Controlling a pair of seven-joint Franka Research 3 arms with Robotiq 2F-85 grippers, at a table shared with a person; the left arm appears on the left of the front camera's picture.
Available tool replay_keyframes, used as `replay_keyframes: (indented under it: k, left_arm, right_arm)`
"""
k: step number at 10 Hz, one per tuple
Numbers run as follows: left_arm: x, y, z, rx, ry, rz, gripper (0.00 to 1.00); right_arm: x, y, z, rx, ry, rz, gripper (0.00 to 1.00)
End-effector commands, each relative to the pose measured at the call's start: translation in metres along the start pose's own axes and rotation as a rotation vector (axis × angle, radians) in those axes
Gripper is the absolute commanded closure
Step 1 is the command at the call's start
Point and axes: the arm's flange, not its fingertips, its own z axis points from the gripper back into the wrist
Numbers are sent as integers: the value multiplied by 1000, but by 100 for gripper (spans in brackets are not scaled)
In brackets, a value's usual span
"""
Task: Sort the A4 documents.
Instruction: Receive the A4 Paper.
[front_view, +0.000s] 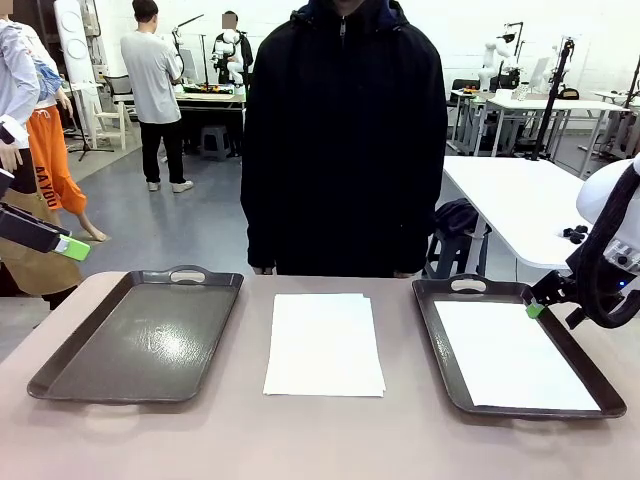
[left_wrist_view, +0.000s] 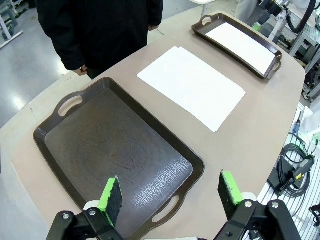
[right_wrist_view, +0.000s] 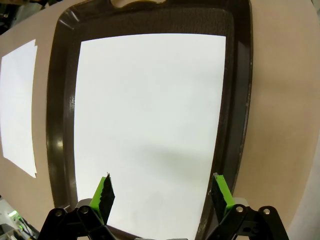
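A small stack of white A4 documents (front_view: 323, 343) lies flat in the middle of the table, also seen in the left wrist view (left_wrist_view: 192, 86) and at the edge of the right wrist view (right_wrist_view: 17, 100). One more white sheet (front_view: 512, 355) lies in the dark tray on the right (front_view: 432, 330); in the right wrist view the sheet (right_wrist_view: 150, 120) covers most of that tray's (right_wrist_view: 239, 110) floor. My right gripper (right_wrist_view: 164, 192) hangs open above it, nothing between its fingers. My left gripper (left_wrist_view: 172, 195) is open high up beside the bare left tray (left_wrist_view: 115, 150).
The left tray (front_view: 140, 335) holds nothing. A person in a black jacket (front_view: 345, 140) stands at the far edge, behind the stack. Cables (left_wrist_view: 295, 167) hang past the table edge in the left wrist view. Bare tabletop (front_view: 320, 440) runs along the near side.
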Motion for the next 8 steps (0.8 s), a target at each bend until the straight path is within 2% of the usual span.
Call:
replay_keyframes:
  k: [1,2,3,4,6,7,8]
  left_arm:
    - [-1,2,-1,-15,-8,-17,0]
    - [-1,2,-1,-15,-8,-17,0]
    - [-1,2,-1,-15,-8,-17,0]
    - [-1,2,-1,-15,-8,-17,0]
    - [-1,2,-1,-15,-8,-17,0]
    - [-1,2,-1,-15,-8,-17,0]
    - [-1,2,-1,-15,-8,-17,0]
  right_arm:
    - [0,0,0,0,0,0,0]
    - [-9,15,26,-44,-88,179,0]
    - [-14,42,54,-37,-173,343,0]
    - [-17,62,77,27,-241,442,0]
    - [-19,86,102,204,-265,566,0]
    - [-22,94,115,357,-230,612,0]
    - [-23,96,127,448,-220,647,0]
